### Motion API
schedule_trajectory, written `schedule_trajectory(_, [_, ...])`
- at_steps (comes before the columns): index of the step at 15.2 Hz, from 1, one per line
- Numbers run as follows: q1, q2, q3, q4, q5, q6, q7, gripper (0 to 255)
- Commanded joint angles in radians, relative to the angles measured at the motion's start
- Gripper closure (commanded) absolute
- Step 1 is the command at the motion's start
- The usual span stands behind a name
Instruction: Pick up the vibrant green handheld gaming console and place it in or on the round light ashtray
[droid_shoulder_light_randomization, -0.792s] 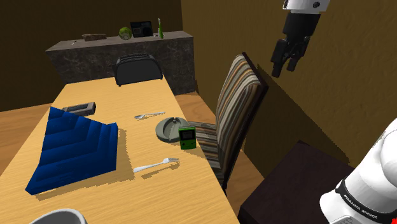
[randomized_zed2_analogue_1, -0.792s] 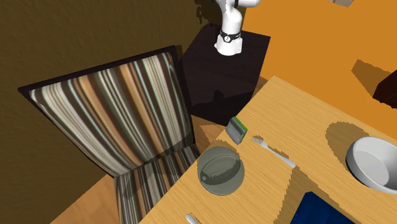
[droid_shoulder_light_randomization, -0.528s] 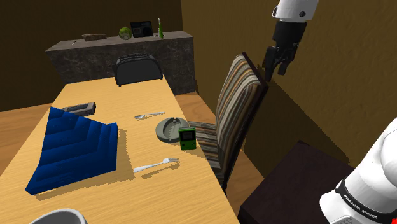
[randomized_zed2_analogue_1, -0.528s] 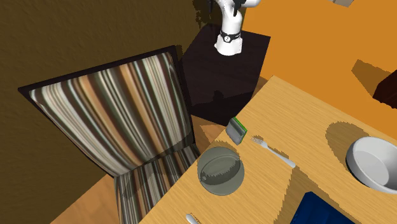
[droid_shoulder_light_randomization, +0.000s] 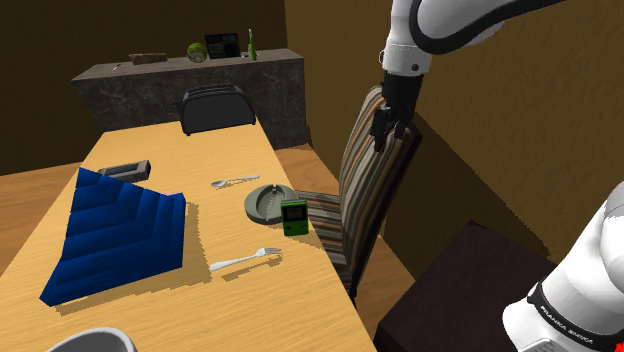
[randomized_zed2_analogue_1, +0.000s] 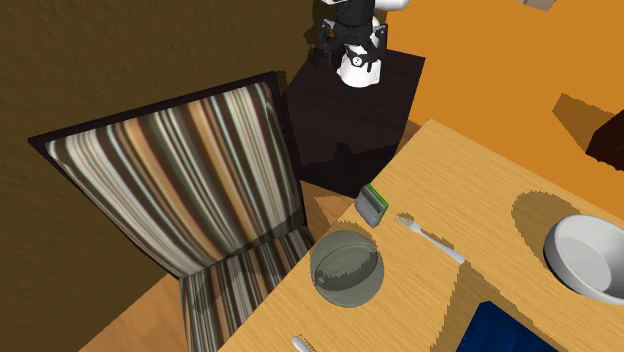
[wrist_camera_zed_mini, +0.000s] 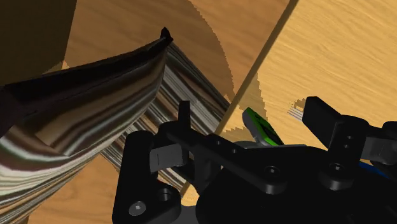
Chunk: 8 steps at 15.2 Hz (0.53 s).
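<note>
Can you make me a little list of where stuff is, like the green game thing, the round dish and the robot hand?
console: green, on the table near its edge, beside the ashtray, not in it
ashtray: round, grey, nothing in it
gripper: open, in the air near the striped chair, holding nothing
also on the table: fork, spoon, blue cloth
job: console not yet picked up

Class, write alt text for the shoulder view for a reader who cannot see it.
A black gripper hangs by the top of a striped chair, away from the wooden table. Near the table edge by the chair, a green game console sits beside a round grey ashtray, with a fork, a spoon and a blue cloth nearby.
</note>
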Motion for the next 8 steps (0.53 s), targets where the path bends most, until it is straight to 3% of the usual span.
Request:
schedule_trajectory(1, [0.012, 0.064, 0.013, 0.010, 0.000, 0.053, -0.010, 0])
schedule_trajectory(8, [0.042, 0.318, 0.047, 0.102, -0.021, 0.208, -0.048, 0])
